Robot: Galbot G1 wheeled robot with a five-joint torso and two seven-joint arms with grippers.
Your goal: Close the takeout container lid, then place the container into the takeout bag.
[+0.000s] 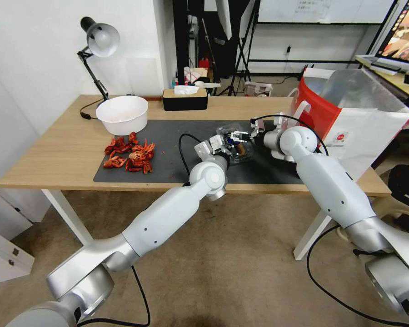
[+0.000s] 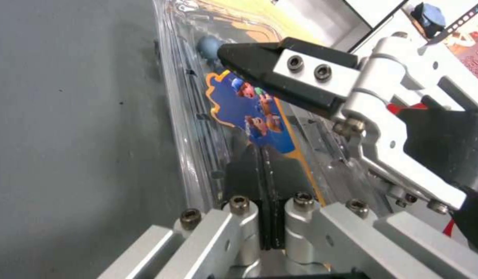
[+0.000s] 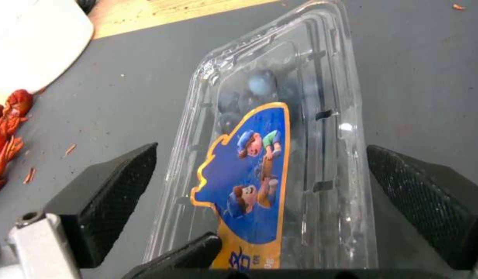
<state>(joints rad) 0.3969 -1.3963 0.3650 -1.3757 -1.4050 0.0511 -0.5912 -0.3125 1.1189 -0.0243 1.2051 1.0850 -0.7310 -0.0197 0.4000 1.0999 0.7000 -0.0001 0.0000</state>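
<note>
Clear plastic: the container (image 1: 237, 147), a hinged clamshell with a blue-and-orange label, lying on the dark mat (image 1: 168, 175) near the table's middle, between the two grippers. Lid (image 3: 280, 128) down over the tray; whether the rim has snapped shut cannot be told.

Left gripper (image 2: 264, 182): fingers pressed together, tips resting on the lid's top, at the label, from the robot's near side.

Right gripper (image 3: 259, 193): fingers spread wide, straddling the container's width, one pad each side, neither touching the plastic.

Bag (image 1: 350, 122): red and white, foil-lined, mouth open, standing at the table's right end, just beyond the right arm.

Handling note, as judgement: the step appears to be sealing the lid and taking hold. Thin clamshell walls will likely buckle, so the right fingers should close squarely on the long sides, low on the tray, gently. The left tips should press until the right grip is sure, then clear.

Also present: white bowl (image 1: 122, 114), red crayfish (image 1: 131, 156).
</note>
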